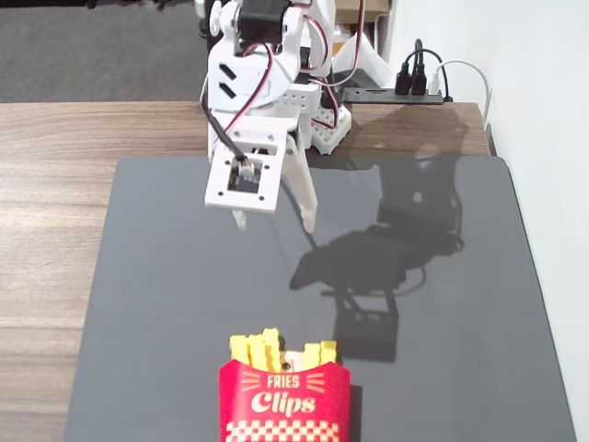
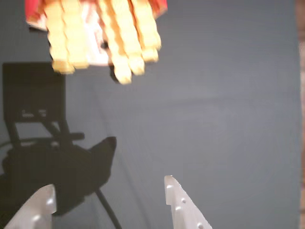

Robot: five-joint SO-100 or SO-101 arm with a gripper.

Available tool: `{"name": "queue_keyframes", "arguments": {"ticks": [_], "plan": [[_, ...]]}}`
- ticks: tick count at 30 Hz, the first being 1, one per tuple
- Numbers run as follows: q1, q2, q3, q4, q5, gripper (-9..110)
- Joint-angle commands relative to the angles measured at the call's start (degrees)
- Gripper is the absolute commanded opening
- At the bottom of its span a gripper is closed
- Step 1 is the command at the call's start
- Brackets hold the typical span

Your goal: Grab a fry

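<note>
The red "Fries Clips" carton (image 1: 283, 405) stands at the near edge of the grey mat. Several yellow crinkled sticks (image 1: 267, 348) stick up from it in a bunch, and I cannot single out one fry apart from them. My white gripper (image 1: 276, 224) hangs over the far part of the mat, well away from the carton, open and empty. In the wrist view the gripper (image 2: 107, 183) shows two spread fingertips (image 2: 174, 195) at the bottom. The blurred yellow sticks (image 2: 124, 43) and the carton (image 2: 33, 14) are at the top edge.
The grey mat (image 1: 184, 276) lies on a wooden table (image 1: 55, 184). The arm's base (image 1: 322, 120) stands at the mat's far edge. A black power strip with plugs (image 1: 409, 87) is behind it. A white wall (image 1: 552, 138) runs along the right. The arm's shadow (image 1: 377, 258) falls on the mat.
</note>
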Motion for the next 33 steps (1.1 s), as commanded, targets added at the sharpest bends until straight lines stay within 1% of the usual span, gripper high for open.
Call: {"name": "queue_keyframes", "arguments": {"ticks": [1, 10, 19, 33], "plan": [[-1.4, -5.0, -8.3, -0.6, 0.4, 30], [-3.4, -22.9, -25.1, -0.4, 1.3, 30], [-4.2, -35.4, -33.5, -2.7, 0.7, 30], [-4.0, -46.5, -41.5, -5.1, -0.2, 30]]}}
